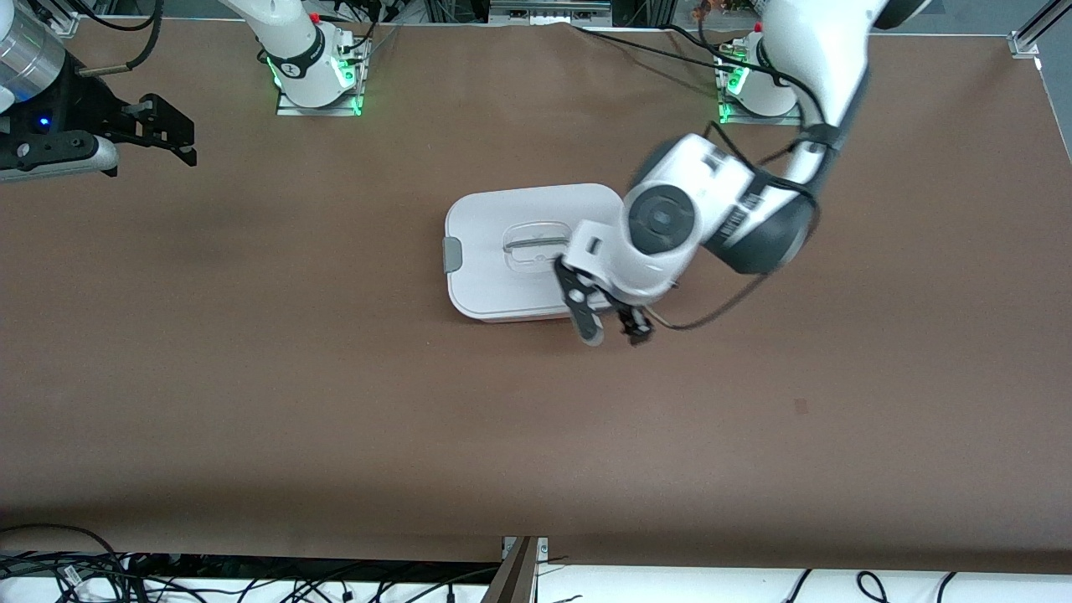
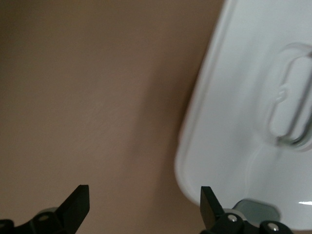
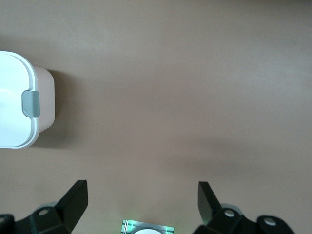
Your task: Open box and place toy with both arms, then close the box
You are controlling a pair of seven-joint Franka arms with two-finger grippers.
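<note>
Over the box's near edge hangs the left gripper [image 1: 614, 327], its two fingers spread wide and holding nothing. The box [image 1: 502, 289] sits in the middle of the tabletop [image 1: 251, 377] with its white lid [image 1: 519, 209] on, and no toy can be seen. It looks like the closing step. Next, the gripper may move away, as the grey clip [image 2: 256, 208] just below it is already down. Up by the tabletop's edge, the right gripper [image 1: 191, 142] waits, wide and empty too.

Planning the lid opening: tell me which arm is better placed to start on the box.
Probably left: its open tool hangs at the box edge, while the right tool waits over bare table near its own end.
</note>
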